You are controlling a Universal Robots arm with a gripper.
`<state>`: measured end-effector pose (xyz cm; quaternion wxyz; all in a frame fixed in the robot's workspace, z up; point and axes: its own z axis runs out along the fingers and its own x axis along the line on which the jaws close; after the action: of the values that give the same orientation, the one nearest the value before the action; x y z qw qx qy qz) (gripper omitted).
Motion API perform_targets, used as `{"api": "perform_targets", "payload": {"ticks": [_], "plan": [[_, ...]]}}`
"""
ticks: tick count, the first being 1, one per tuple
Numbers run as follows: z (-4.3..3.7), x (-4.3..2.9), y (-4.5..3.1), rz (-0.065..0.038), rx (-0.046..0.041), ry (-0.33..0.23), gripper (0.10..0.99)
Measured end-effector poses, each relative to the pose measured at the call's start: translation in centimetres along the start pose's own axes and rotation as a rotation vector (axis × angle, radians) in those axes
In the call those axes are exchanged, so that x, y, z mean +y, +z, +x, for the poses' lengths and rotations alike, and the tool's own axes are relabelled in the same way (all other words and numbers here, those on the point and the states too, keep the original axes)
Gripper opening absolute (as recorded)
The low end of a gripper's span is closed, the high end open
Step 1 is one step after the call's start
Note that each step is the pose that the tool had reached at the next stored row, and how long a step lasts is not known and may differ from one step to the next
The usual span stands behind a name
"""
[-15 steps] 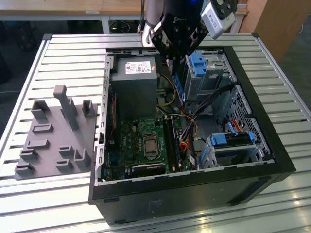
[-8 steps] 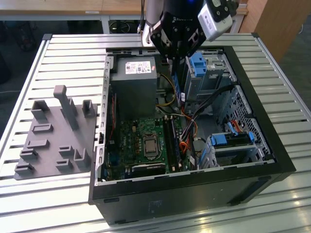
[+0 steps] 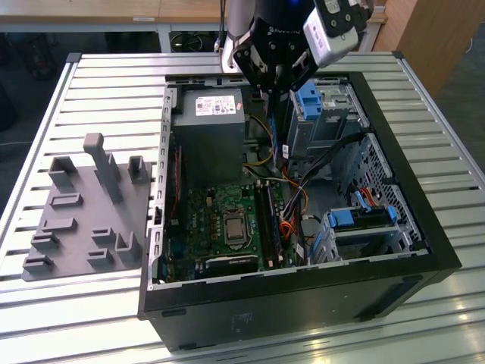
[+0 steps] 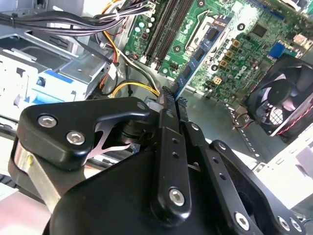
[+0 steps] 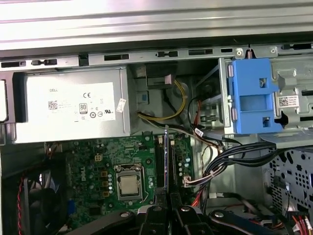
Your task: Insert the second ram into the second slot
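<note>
The whole setup sat on a slatted metal table (image 3: 114, 83) with silvery ribs running across it. An open black PC case (image 3: 303, 303) lay on its side over the middle and the exterior view's right. Right next to it, on the left, was a grey fixture plate (image 3: 83, 220) with blocks and a tall post.

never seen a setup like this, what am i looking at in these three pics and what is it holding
A robot arm's gripper hangs over an open computer case on a slatted metal table. The exterior view comes from a camera off the arm; both wrist views come from cameras riding on the arm, looking into the case at the motherboard. On the exterior view's left lies a grey parts holder. The gripper is shut on the second ram, a thin blue stick held on edge above the memory slots.
</note>
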<state>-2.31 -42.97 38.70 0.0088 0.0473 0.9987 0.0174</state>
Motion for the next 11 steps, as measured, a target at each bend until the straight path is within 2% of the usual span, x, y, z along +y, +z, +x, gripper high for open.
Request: {"api": "perform_targets", "payload": {"ticks": [11], "plan": [[0.01, -0.02, 0.33, 0.003, -0.0012, 0.026, 0.137]]}}
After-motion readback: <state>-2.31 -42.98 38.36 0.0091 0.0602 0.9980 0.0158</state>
